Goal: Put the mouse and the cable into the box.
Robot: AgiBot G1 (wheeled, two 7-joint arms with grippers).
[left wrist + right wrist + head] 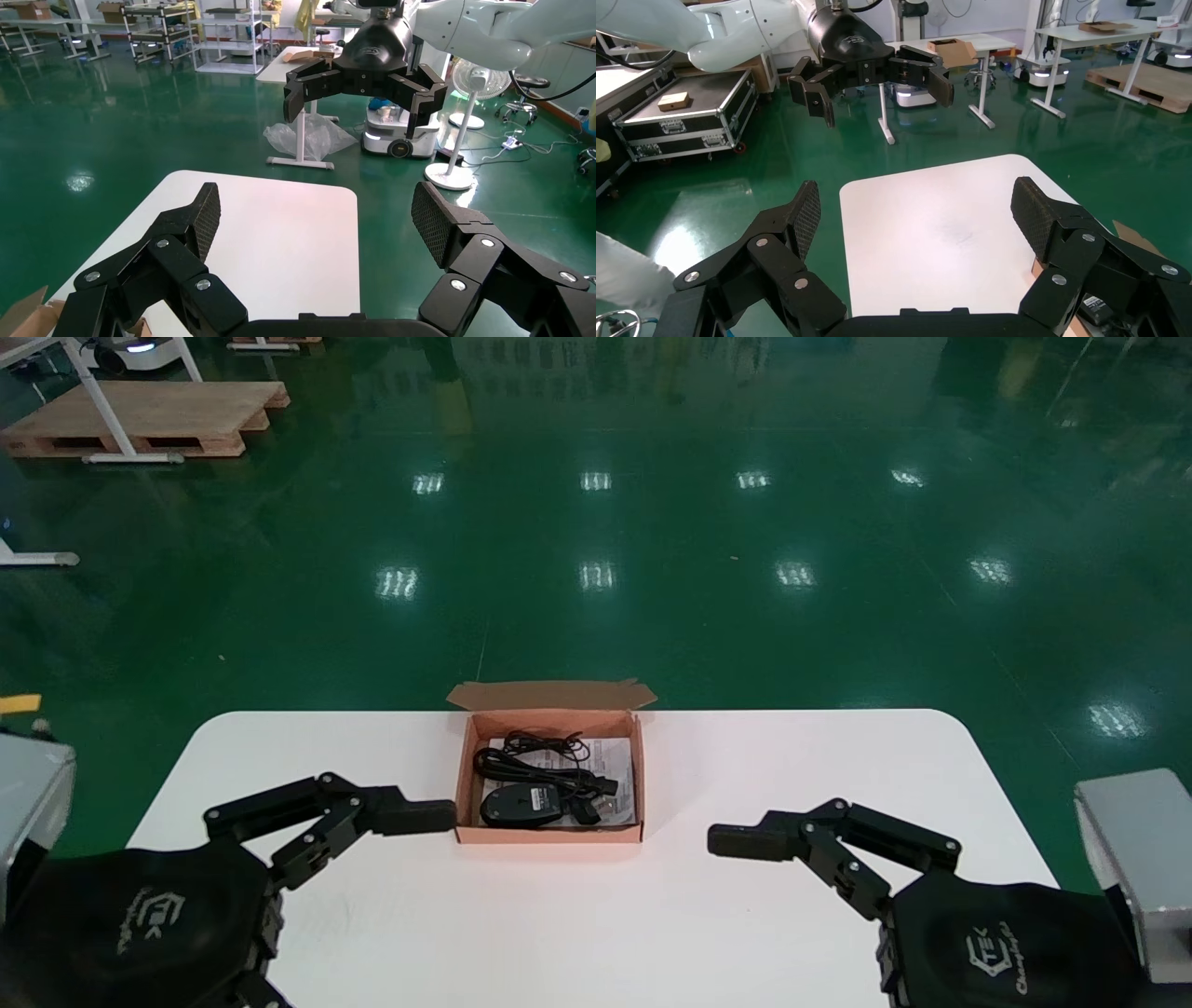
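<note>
Opened cardboard box (463, 775) on the white bench (577, 915), at the far edge, flap (549, 695) upright along the side away from the robot.

Inside the box, black mouse (521, 803) close against the near wall, toward the left corner, a pale label showing on the upturned face. Behind the mouse, deeper in the box, black cable (533, 761) in a loose coil, wholly within the walls, one plug end just right of the mouse. Beneath both, flat on the bottom of the box, a white leaflet (619, 784).

Left of the box, left pincer (414, 817) high over the bench, aimed at the near left corner, tip well above the wall, not touching. From its own wrist, left pincer (318, 217) spread wide, ribbed pads (207, 214) far apart, gripping nothing, a cardboard corner of the box at the edge of that view.

Right of the box, right pincer (745, 841) high over the bench, aimed back toward the near right corner but well apart from it. From its own wrist, right pincer (916, 210) also spread wide, gripping nothing.

Beyond the box, glossy green floor (596, 523) with lamp reflections; far beyond and to the left, a wooden pallet (149, 416)
</note>
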